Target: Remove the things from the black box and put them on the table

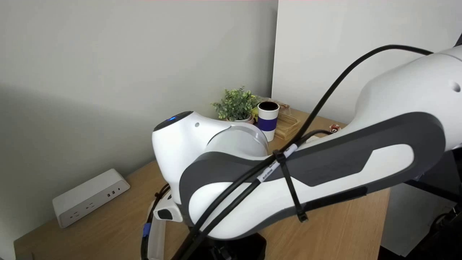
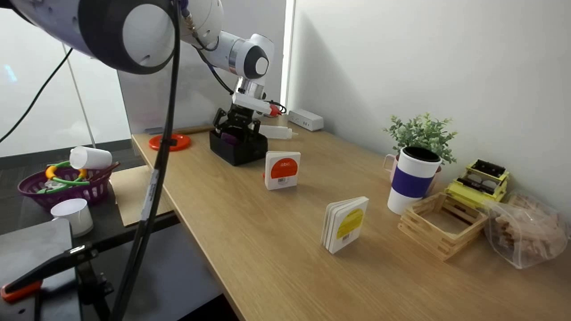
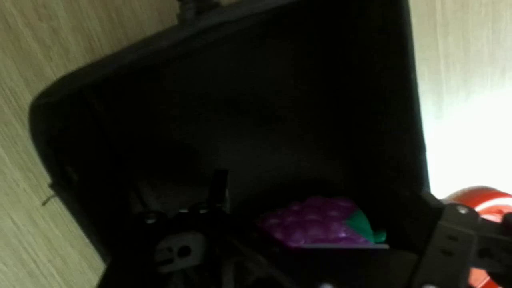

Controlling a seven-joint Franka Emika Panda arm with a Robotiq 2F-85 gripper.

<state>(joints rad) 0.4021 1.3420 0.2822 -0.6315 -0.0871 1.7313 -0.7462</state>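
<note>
The grapes (image 3: 314, 223) lie in the box (image 2: 243, 156), just below the end effector (image 2: 237, 130) — jaws wide, seemingly astride them. Centre on them, close gently, then lift straight up before crossing to the counter (image 2: 245, 214).

The place looks like an office fitted with robot-lab gear. Under the claw (image 2: 237, 127) a long wooden worktop (image 2: 250, 218) runs along a plain wall (image 2: 401, 58); near the claw sits a white power strip (image 2: 306, 119) with sockets; well apart from it stand a potted plant (image 2: 419, 133) and a tall cup (image 2: 409, 183). The claw hangs from a cabled robot arm (image 2: 254, 57).
</note>
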